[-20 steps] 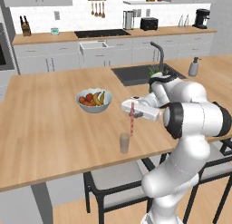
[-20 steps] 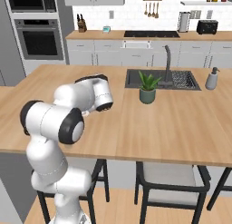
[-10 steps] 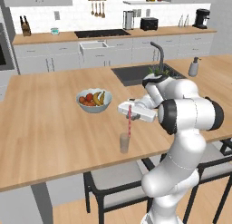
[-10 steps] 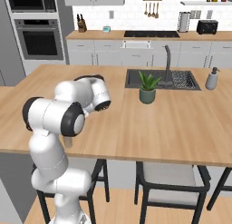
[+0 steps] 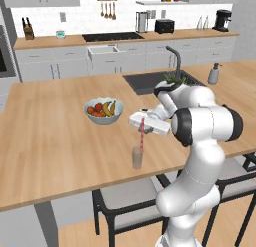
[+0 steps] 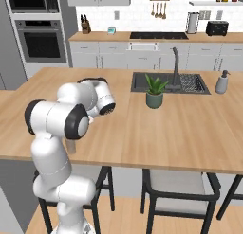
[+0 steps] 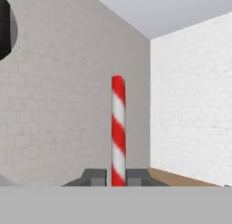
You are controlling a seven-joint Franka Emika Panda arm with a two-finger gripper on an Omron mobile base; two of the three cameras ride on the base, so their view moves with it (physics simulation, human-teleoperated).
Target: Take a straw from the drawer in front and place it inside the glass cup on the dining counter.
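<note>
My gripper (image 5: 142,122) is shut on the red and white striped straw (image 5: 142,136), holding it upright over the dining counter (image 5: 55,136). The straw hangs directly above the small glass cup (image 5: 137,157), and its lower end reaches about the cup's rim. In the hand view the straw (image 7: 118,132) rises straight up between the two dark fingertips (image 7: 94,176) of the gripper (image 7: 118,177). In the right base view my own arm covers the hand, and a bit of the cup (image 6: 71,147) shows below the elbow. The drawer is open in the back cabinets.
A pale fruit bowl (image 5: 104,111) stands just behind and left of the cup. The dark sink (image 5: 150,81) with its faucet (image 5: 175,58), a potted plant (image 6: 154,91) and a soap dispenser (image 5: 214,73) lie farther back right. Stools stand under the counter's near edge.
The hand has carried the straw a little to the left, from beside the cup to over it. The cup and bowl have not moved.
</note>
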